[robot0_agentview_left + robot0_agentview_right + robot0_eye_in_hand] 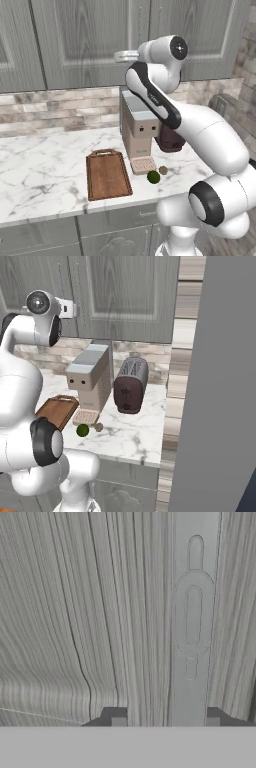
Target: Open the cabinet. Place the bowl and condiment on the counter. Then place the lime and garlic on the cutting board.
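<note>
My claw is right up at the cabinet, doors shut so no idea what's inside, fingers half-spread either side of the upright handle, though I can't tell if they're gripping it. Down on the surface the cutting board lies lengthwise front-to-back, loop handle toward the wall. The lime and garlic sit just right of it (in front of the coffee machine).

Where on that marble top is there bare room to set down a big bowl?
The counter lies bare left of the cutting board. It is crowded around the coffee machine, with the lime, garlic and toaster close by.
</note>
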Controlling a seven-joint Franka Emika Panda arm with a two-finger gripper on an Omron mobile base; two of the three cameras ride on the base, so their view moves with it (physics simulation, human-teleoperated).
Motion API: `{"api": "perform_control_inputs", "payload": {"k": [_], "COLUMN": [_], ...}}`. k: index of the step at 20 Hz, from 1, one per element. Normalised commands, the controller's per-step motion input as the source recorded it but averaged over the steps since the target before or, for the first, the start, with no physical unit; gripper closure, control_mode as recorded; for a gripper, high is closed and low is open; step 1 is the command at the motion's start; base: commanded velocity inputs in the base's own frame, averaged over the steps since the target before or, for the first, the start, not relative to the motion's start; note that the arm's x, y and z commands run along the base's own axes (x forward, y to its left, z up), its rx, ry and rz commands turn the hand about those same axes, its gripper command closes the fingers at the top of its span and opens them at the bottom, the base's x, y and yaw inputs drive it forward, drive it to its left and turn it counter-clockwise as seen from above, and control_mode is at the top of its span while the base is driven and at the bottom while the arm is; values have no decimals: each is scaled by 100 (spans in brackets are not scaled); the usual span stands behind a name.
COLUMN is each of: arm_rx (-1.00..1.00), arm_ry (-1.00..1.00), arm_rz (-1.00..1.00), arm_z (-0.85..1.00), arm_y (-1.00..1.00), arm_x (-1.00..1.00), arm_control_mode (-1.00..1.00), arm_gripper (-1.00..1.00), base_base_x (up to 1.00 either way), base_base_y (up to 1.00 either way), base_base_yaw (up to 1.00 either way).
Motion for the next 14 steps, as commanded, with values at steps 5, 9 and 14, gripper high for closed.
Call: {"api": "perform_control_inputs", "payload": {"k": [5,9,14], "arm_rx": [-2,-1,0], "arm_ry": [0,-1,-1], "arm_rz": [0,-5,-9], "arm_z": [0,0,0], "arm_y": [100,100,100], "arm_x": [-27,-34,-50], "arm_control_mode": [-100,-100,-100], "arm_gripper": [100,100,100], "base_base_x": [0,0,0], "base_base_y": [0,0,0], "base_base_yaw": [0,0,0]}}
